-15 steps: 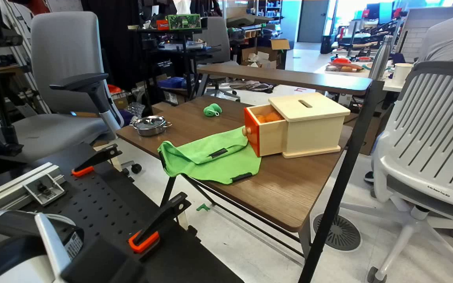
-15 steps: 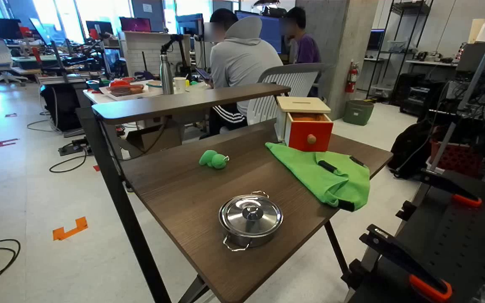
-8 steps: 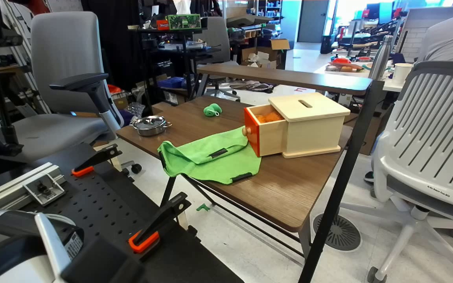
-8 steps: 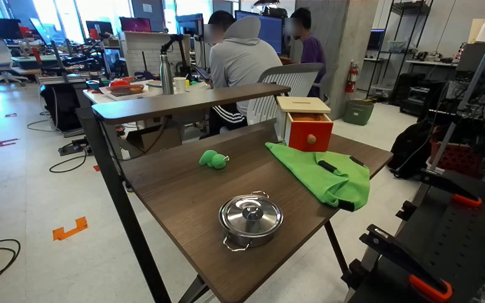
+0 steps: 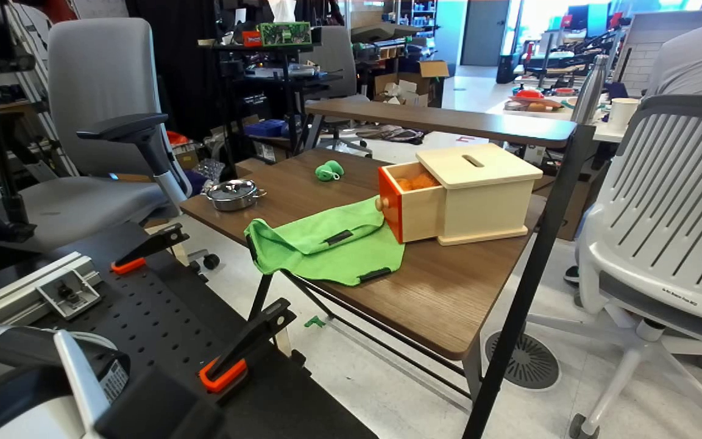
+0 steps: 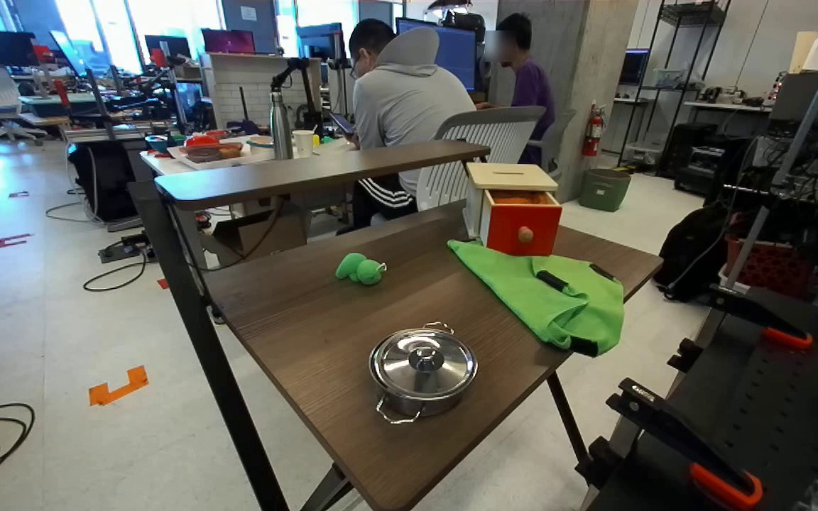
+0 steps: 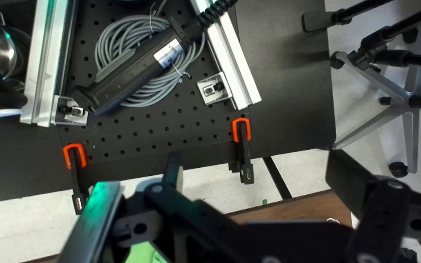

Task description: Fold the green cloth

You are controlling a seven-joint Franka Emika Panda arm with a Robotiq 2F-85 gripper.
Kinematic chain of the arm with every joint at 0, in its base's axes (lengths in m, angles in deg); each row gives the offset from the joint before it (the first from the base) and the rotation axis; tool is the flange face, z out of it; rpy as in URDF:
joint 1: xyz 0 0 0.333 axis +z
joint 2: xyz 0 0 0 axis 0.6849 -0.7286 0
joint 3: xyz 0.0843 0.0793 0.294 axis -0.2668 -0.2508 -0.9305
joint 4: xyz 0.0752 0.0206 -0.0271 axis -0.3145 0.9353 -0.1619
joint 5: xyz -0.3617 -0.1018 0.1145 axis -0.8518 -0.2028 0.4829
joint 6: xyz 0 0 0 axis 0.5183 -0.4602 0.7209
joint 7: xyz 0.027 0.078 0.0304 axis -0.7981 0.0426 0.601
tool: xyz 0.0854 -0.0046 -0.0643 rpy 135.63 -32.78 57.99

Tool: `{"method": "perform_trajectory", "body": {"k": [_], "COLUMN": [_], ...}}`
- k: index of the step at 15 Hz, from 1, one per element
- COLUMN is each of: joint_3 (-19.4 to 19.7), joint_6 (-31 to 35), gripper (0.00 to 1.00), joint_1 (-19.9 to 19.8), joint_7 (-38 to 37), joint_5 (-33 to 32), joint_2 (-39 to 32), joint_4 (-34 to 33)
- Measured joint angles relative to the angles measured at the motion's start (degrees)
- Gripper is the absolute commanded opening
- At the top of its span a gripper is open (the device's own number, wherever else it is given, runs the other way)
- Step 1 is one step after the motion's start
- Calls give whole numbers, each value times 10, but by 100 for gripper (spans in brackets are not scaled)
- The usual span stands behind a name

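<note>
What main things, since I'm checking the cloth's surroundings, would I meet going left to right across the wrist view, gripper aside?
Left orange-tipped clamp → green cloth (only part showing, at the bottom edge) → right orange-tipped clamp → wheeled base.

Jaws spread wide apart, low in the wrist view

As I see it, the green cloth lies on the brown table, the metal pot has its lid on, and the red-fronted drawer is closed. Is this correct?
Not quite. The red-fronted drawer is pulled open, as both exterior views show. The green cloth does lie on the brown table, and the metal pot has its lid on.
</note>
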Motion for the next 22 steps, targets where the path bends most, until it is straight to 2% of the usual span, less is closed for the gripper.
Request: {"method": "perform_trajectory", "body": {"k": [5, 9, 12, 15, 18, 22], "joint_3": [-44, -42, -24, -2, 2, -3], "joint_6": [119, 261, 342, 379, 404, 445], "gripper": [100, 100, 100, 100, 100, 100], "joint_1": [14, 26, 40, 57, 63, 54], "joint_7": [43, 106, 182, 264, 323, 325], "joint_5": [-53, -77, -77, -77, -91, -185], "joint_2": [-33, -95, -161, -233, -302, -382], "joint_4": [1, 2, 3, 4, 4, 3]}}
